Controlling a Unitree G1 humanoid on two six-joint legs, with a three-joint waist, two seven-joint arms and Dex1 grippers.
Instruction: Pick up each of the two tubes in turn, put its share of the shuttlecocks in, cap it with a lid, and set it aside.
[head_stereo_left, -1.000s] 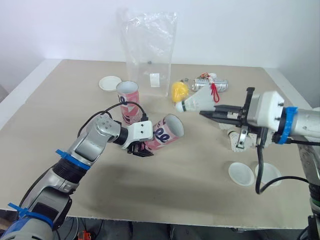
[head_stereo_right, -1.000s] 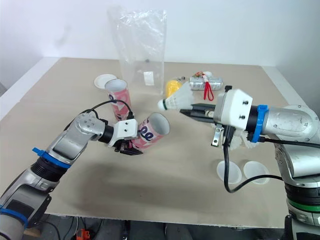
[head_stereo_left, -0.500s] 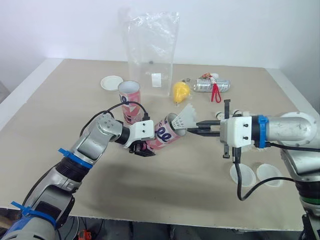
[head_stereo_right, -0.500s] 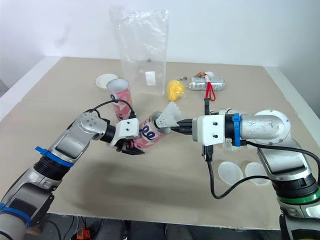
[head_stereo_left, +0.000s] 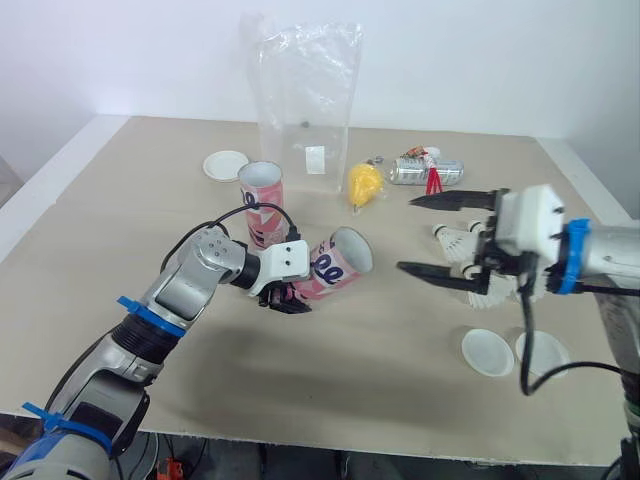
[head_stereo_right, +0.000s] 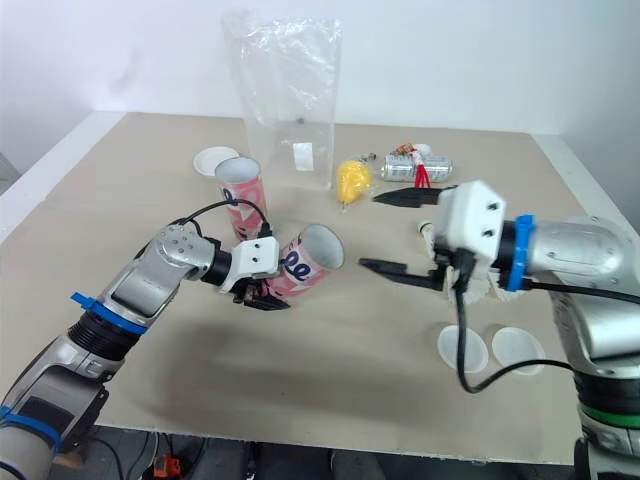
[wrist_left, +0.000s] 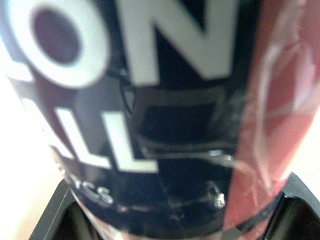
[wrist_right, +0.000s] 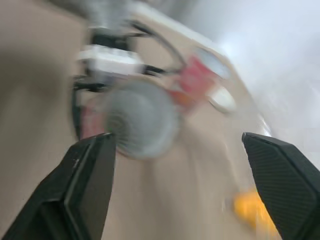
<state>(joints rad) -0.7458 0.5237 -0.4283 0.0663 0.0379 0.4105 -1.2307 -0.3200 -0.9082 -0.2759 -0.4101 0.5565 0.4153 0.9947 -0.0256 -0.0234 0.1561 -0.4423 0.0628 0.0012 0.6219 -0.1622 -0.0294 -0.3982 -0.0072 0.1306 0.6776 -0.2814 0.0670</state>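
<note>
My left gripper (head_stereo_left: 285, 295) is shut on a pink and red tube (head_stereo_left: 335, 265), held tilted just above the table with its open mouth facing right. In the left wrist view the tube's printed wall (wrist_left: 165, 125) sits between the fingers. My right gripper (head_stereo_left: 406, 235) stands wide open a short way to the right of that mouth, with nothing between its fingers. The right wrist view looks blurred into the tube's mouth (wrist_right: 142, 120). A second pink tube (head_stereo_left: 260, 198) stands upright behind the held one. Loose white shuttlecocks (head_stereo_left: 462, 240) lie behind the right gripper.
Two white lids (head_stereo_left: 487, 352) lie at the front right and a third lid (head_stereo_left: 227, 164) at the back left. A clear plastic bag (head_stereo_left: 305, 100) stands at the back. A yellow object (head_stereo_left: 362, 182) and a can with red cord (head_stereo_left: 420, 170) lie beside it.
My right gripper brought a shuttlecock to the held tube's mouth, then opened wide and drew back to the right. The shuttlecock is no longer between its fingers. The left arm held still.
</note>
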